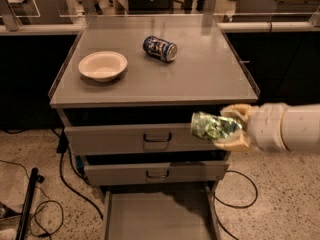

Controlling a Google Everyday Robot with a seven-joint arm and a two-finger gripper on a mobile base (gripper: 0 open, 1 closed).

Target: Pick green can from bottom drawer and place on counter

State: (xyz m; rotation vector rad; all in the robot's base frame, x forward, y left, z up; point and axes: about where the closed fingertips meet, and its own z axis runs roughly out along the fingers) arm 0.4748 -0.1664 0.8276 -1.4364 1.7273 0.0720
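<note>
My gripper (227,128) comes in from the right on a white arm and is shut on the green can (212,126), holding it on its side in the air. The can hangs in front of the top drawer's right end, just below the counter's front edge. The counter (200,79) is the grey cabinet top above it. The bottom drawer (157,219) is pulled open at the bottom of the view and its grey floor shows bare.
A white bowl (102,65) sits on the counter's left side. A blue, white and red can (159,48) lies on its side at the counter's back middle. Two grey drawers (150,154) with dark handles stand slightly ajar. Cables and a black pole (27,204) lie on the floor at left.
</note>
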